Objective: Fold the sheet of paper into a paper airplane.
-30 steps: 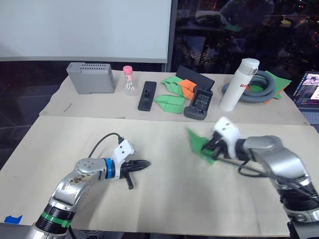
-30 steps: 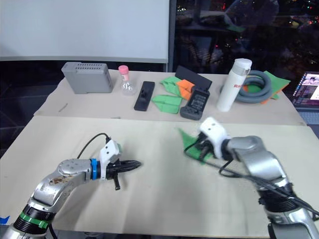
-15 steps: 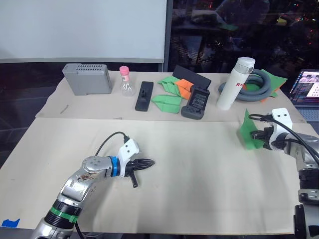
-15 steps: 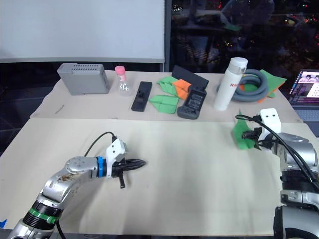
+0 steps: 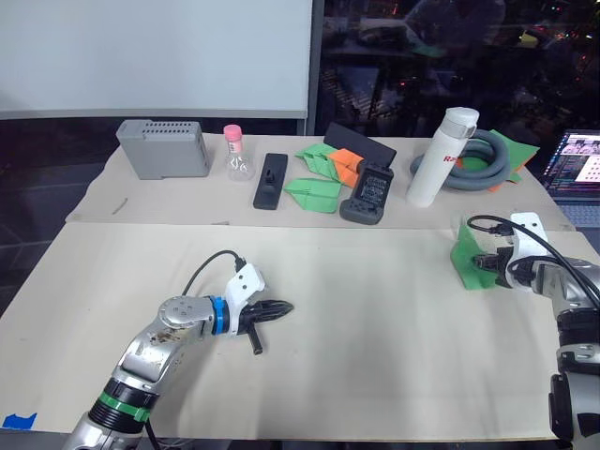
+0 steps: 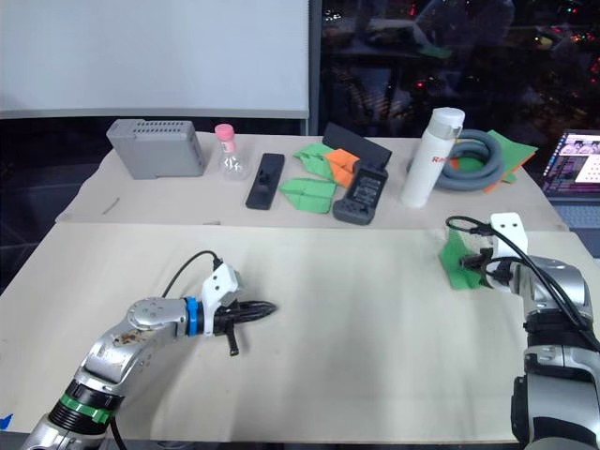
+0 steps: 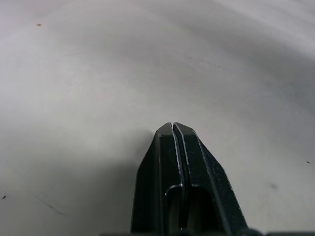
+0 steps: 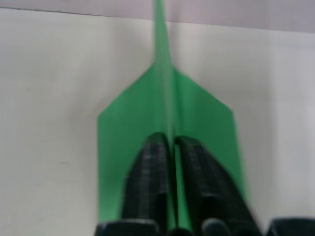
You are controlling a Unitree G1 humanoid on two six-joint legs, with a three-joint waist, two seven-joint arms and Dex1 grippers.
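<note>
Your right gripper [image 5: 480, 263] pinches the airplane [image 5: 467, 258] by its centre fold, nose pointing straight ahead of the fingers, while the clenched, empty left gripper [image 5: 281, 307] rests well apart.

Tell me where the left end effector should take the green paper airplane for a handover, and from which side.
Probably the nose end. The right end effector is shut on the paper airplane along its centre fold, wings spread either side, the sharp nose pointing away from its fingers. That leaves the forward fold free. The left end effector, shut and low over the table, would best approach from the robot's left, pinching across that fold.
</note>
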